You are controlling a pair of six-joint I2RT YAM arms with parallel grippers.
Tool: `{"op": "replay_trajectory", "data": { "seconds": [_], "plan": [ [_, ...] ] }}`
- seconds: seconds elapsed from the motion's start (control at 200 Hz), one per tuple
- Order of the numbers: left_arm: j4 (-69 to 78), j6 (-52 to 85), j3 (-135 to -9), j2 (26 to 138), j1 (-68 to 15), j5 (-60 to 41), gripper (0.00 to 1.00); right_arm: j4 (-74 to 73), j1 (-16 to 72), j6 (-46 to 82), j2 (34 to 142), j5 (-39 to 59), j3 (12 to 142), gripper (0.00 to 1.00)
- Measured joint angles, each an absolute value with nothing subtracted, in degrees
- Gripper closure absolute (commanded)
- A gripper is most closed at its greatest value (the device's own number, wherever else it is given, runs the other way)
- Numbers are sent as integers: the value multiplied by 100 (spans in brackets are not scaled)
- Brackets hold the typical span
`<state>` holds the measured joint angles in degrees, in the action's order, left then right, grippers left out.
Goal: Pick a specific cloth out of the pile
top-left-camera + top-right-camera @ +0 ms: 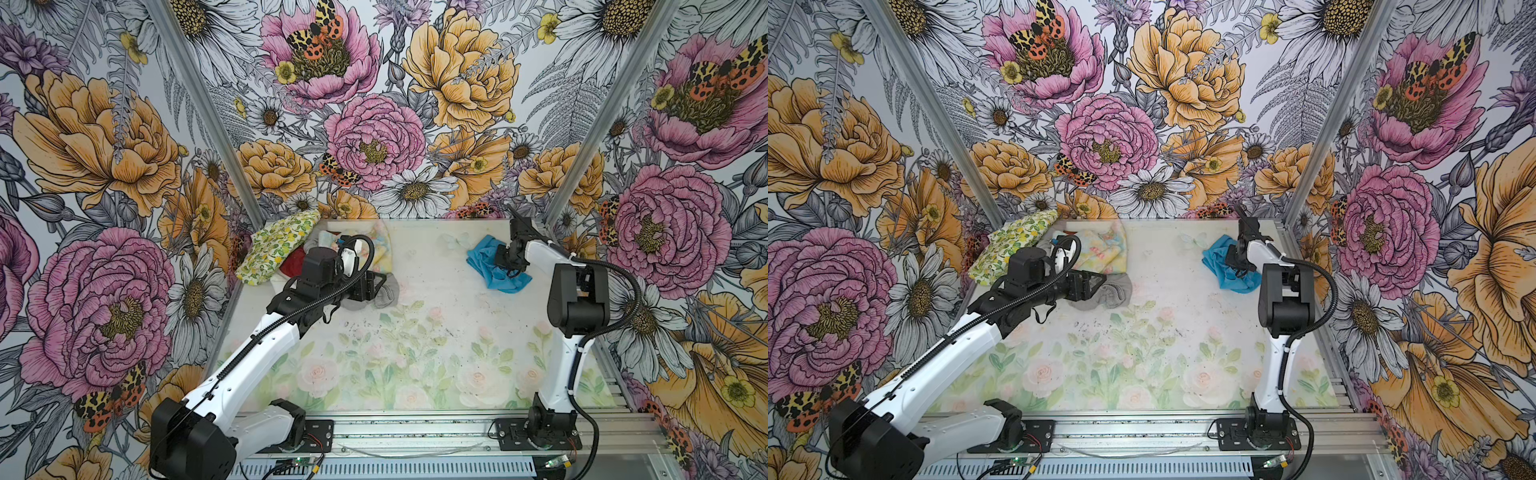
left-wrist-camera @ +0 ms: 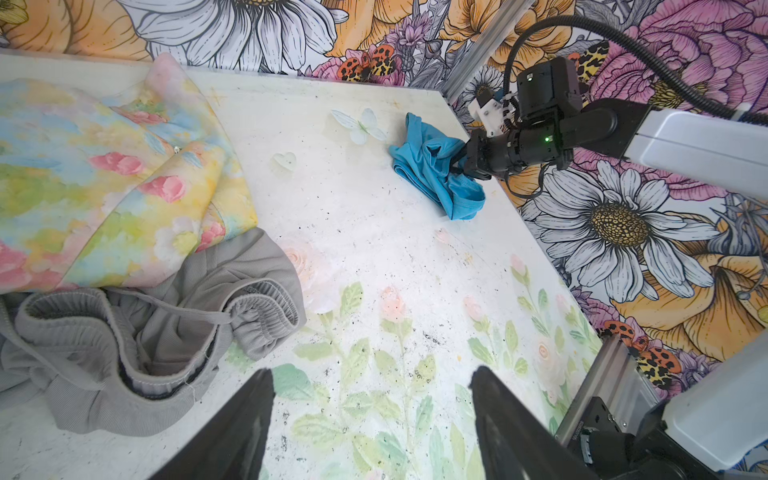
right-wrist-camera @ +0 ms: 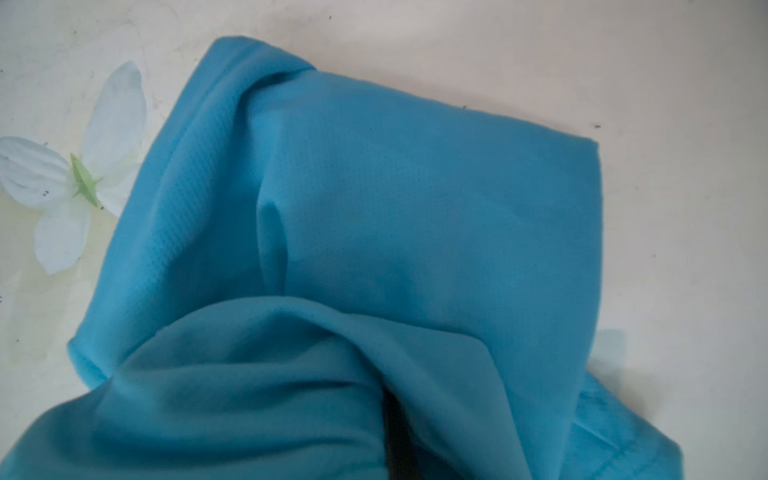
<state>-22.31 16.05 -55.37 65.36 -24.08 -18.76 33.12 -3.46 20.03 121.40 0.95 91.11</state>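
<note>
On the near half of the table (image 1: pixel 415 332) nothing lies on the painted roses. Farther in, on the left, the left gripper (image 2: pixel 372 372) hangs over the surface with its jaws spread wide and nothing between them. Its dark fingers (image 2: pixel 232 428) frame bare tabletop just beside the grey cloth (image 2: pixel 145 332). That crumpled grey piece, with its elastic hems showing, forms the nearest edge of the pile (image 1: pixel 291 257). Behind it the pastel floral cloth (image 2: pixel 104 187) overlaps it, and a red cloth (image 1: pixel 293 264) shows under the arm. The lemon-print cloth (image 1: pixel 276 245) leans up against the left wall at the back corner. Across the table, well apart from the heap, the cloth (image 1: pixel 486 257) lies bunched on the far right side, near the right wall. The right gripper (image 2: pixel 461 160) is clamped tight on a fold of it. In the right wrist view the turquoise fabric (image 3: pixel 415 208) rises toward the jaws while the rest of it rests on the table.
</note>
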Motion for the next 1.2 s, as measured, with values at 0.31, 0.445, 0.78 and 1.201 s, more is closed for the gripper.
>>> {"op": "replay_trajectory", "data": {
  "seconds": [0.31,0.445,0.78,1.201],
  "plan": [
    [-2233,1605,-5537,6525,-2379,-1721,23,3520,-344,1986,12178,84,9308,67],
    [-2231,1608,-5509,6442,-2375,-1579,22,3616,-346,1940,12062,36,9323,42],
    [-2248,1597,-5459,6222,-2255,-1146,1,3697,-331,1822,10689,-169,9323,1],
    [-2163,1629,-5162,5804,-1896,-285,1,3151,-189,1546,8779,-342,8532,1]
  ]
}}
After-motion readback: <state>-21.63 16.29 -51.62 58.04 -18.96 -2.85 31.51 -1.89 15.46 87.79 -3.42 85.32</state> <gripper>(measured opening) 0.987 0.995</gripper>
